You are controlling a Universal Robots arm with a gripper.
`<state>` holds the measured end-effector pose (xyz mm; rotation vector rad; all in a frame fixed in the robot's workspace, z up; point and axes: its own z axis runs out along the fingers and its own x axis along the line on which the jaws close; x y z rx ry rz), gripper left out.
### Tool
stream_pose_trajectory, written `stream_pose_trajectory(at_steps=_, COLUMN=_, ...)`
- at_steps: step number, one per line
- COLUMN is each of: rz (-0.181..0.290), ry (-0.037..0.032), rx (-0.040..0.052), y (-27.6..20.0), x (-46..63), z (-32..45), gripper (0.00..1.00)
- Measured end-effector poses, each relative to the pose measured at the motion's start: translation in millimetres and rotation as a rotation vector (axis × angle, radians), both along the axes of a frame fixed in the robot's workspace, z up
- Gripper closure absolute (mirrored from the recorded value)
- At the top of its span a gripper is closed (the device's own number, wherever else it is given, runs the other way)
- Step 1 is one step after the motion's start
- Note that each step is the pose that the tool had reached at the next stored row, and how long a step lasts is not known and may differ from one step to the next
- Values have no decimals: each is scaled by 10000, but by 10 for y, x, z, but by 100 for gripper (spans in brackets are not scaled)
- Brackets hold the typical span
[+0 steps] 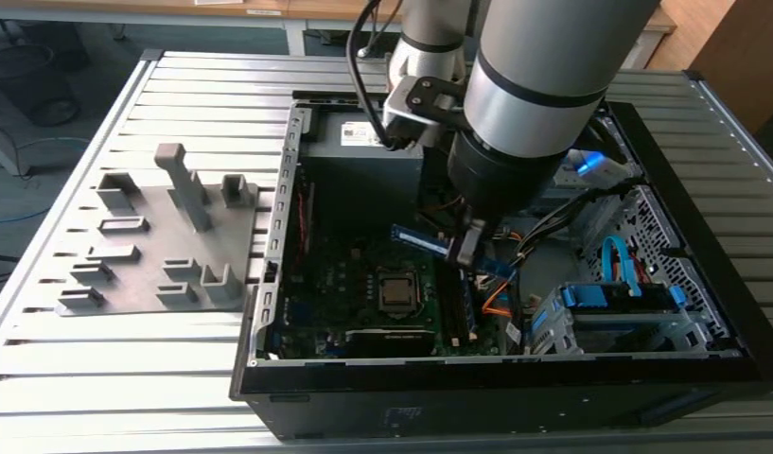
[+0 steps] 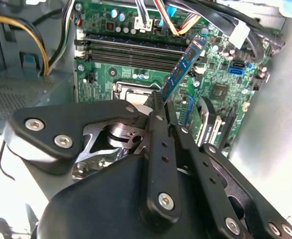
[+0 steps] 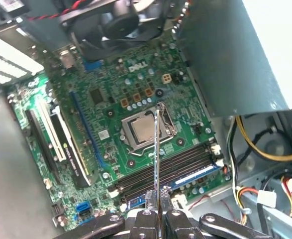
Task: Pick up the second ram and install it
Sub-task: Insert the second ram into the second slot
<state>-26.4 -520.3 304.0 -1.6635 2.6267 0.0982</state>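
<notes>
One robot arm reaches into an open computer case [image 1: 487, 402], its gripper [image 1: 467, 249] clamped shut near the middle of the second ram [image 1: 419, 238]. The blue-green stick juts out tilted, held in the air above the motherboard [image 3: 111, 99] and apart from the memory slots [image 3: 180, 164] beside the processor socket [image 3: 143, 130]. In the first wrist view the stick appears edge-on. A grey fixture tray [image 1: 159, 236] lies on the slatted table [image 1: 109, 378], at the exterior view's left of the case.
</notes>
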Motion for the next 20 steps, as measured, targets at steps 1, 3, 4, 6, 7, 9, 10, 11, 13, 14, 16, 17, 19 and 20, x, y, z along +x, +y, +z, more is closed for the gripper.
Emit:
stream_pose_trajectory(at_steps=1, rz=-159, ry=0, rx=0, y=0, x=0, z=0, gripper=86)
stream_pose_trajectory(at_steps=3, rz=-464, ry=0, rx=0, y=0, x=0, z=-1, gripper=86)
stream_pose_trajectory(at_steps=4, rz=-615, ry=0, rx=0, y=0, x=0, z=-1, gripper=86)
stream_pose_trajectory(at_steps=6, rz=-929, ry=0, rx=0, y=0, x=0, z=-2, gripper=86)
stream_pose_trajectory(at_steps=7, rz=-1079, ry=0, rx=0, y=0, x=0, z=-2, gripper=86)
stream_pose_trajectory(at_steps=9, rz=-1380, ry=0, rx=0, y=0, x=0, z=-3, gripper=86)
stream_pose_trajectory(at_steps=10, rz=-1533, ry=0, rx=0, y=0, x=0, z=-3, gripper=86)
stream_pose_trajectory(at_steps=11, rz=-1686, ry=0, rx=1, y=0, x=0, z=-4, gripper=86)
stream_pose_trajectory(at_steps=13, rz=-2001, ry=0, rx=0, y=0, x=0, z=-4, gripper=86)
stream_pose_trajectory(at_steps=14, rz=-2151, ry=0, rx=0, y=0, x=0, z=-4, gripper=86)
stream_pose_trajectory(at_steps=16, rz=-2450, ry=0, rx=-1, y=0, x=0, z=-5, gripper=86)
stream_pose_trajectory(at_steps=17, rz=-2599, ry=0, rx=-1, y=0, x=0, z=-5, gripper=86)
stream_pose_trajectory(at_steps=19, rz=-2907, ry=0, rx=0, y=0, x=0, z=-6, gripper=86)
stream_pose_trajectory(at_steps=20, rz=-3057, ry=0, rx=1, y=0, x=0, z=-6, gripper=86)
